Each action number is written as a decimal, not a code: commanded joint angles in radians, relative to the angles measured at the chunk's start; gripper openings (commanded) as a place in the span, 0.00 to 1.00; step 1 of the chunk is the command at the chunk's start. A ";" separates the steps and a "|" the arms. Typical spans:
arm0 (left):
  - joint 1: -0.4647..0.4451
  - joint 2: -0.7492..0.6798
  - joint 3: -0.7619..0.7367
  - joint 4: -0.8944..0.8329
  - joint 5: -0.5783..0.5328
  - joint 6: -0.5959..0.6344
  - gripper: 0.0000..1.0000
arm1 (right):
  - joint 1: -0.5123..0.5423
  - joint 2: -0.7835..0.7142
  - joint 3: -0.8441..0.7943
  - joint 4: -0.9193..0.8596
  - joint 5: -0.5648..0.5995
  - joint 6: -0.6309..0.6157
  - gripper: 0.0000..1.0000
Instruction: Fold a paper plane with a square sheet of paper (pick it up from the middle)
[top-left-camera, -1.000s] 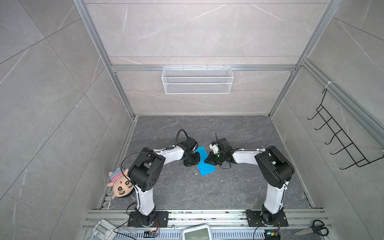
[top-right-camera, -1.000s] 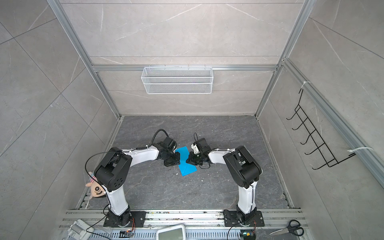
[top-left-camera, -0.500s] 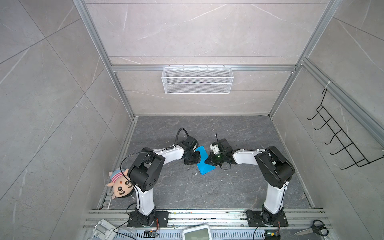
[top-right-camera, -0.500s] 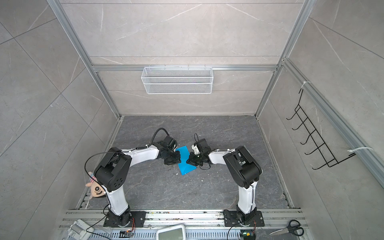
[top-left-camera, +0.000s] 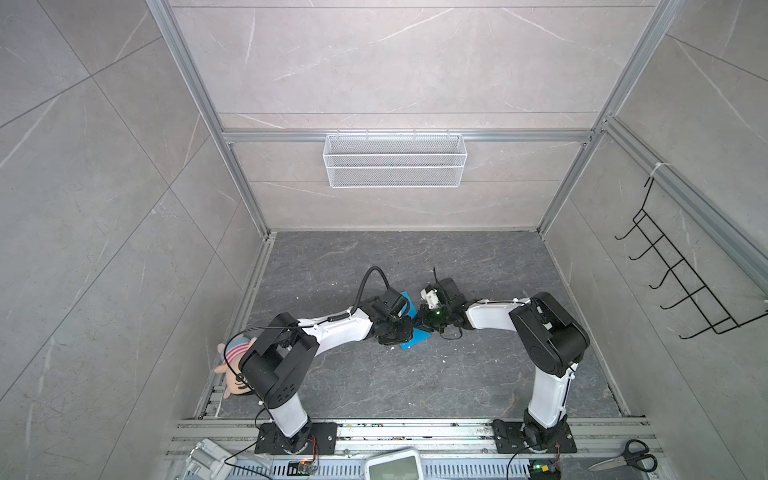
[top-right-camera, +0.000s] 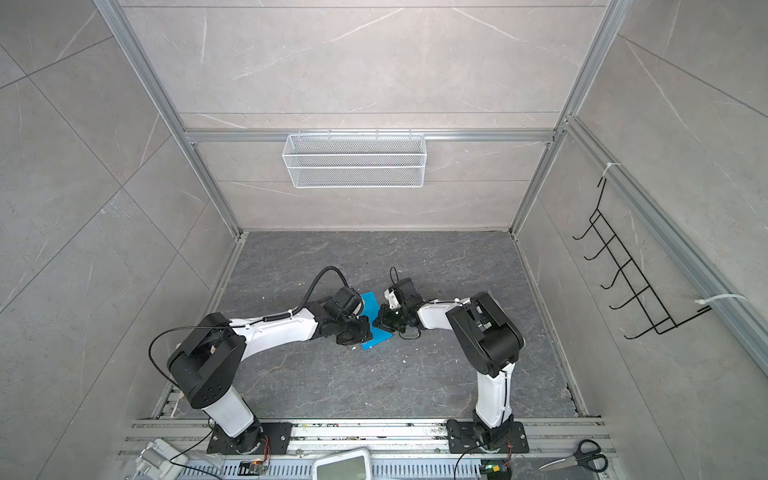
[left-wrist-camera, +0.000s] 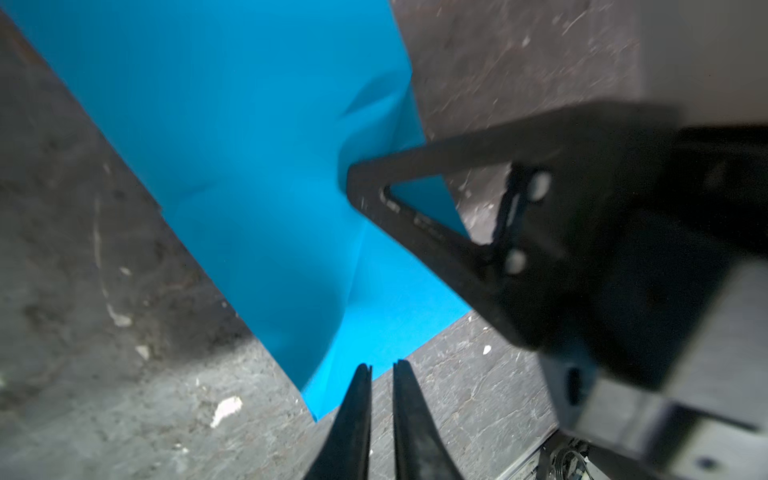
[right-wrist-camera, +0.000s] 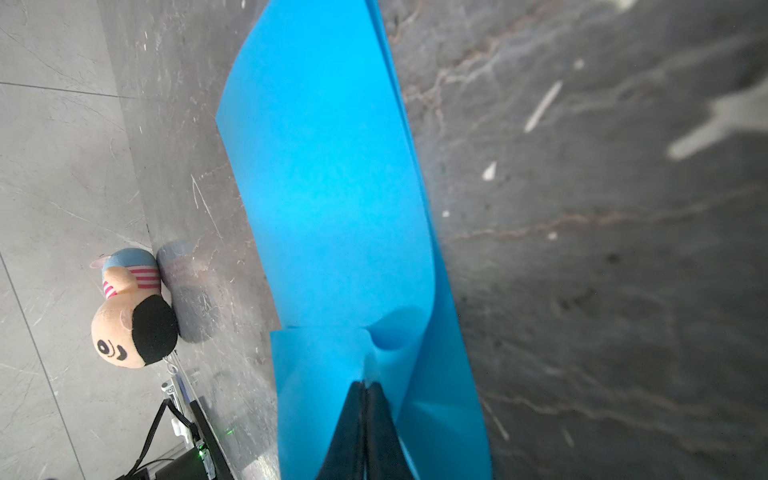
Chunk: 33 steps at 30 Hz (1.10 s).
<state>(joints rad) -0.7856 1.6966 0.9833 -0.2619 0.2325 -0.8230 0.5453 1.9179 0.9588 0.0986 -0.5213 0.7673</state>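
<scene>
The sky-blue square sheet of paper (top-left-camera: 415, 338) (top-right-camera: 376, 337) lies partly lifted on the dark floor between both arms, bent along a loose fold (right-wrist-camera: 332, 187). My right gripper (top-left-camera: 426, 322) (top-right-camera: 380, 320) (right-wrist-camera: 365, 384) is shut on one edge of it, pinching the paper up. My left gripper (top-left-camera: 407, 332) (top-right-camera: 365, 330) (left-wrist-camera: 382, 368) sits low at the opposite corner (left-wrist-camera: 270, 166), jaws a narrow gap apart with only floor showing between them. A right finger (left-wrist-camera: 436, 249) shows across the sheet. No paper plane shape is visible.
A plush doll (top-left-camera: 237, 365) (right-wrist-camera: 129, 316) lies by the left rail. A white wire basket (top-left-camera: 395, 166) hangs on the back wall and a black hook rack (top-left-camera: 685, 282) on the right wall. Scissors (top-left-camera: 623, 457) and a white device (top-left-camera: 392, 465) sit at the front.
My left gripper has shifted right over the sheet, covering its middle in the top views, and its jaws have parted slightly. The right gripper keeps its pinch in place.
</scene>
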 joint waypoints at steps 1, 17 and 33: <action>0.002 0.012 -0.003 0.001 -0.034 -0.042 0.13 | -0.006 0.028 -0.034 -0.057 0.080 0.013 0.08; -0.003 0.081 -0.007 -0.046 -0.056 -0.055 0.05 | -0.010 0.028 -0.037 -0.056 0.078 0.017 0.08; -0.012 0.112 -0.015 -0.096 -0.048 -0.050 0.00 | 0.001 -0.100 -0.043 -0.034 -0.071 -0.203 0.08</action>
<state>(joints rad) -0.7860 1.7672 0.9764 -0.2703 0.1898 -0.8646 0.5381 1.8706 0.9306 0.1043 -0.5488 0.6632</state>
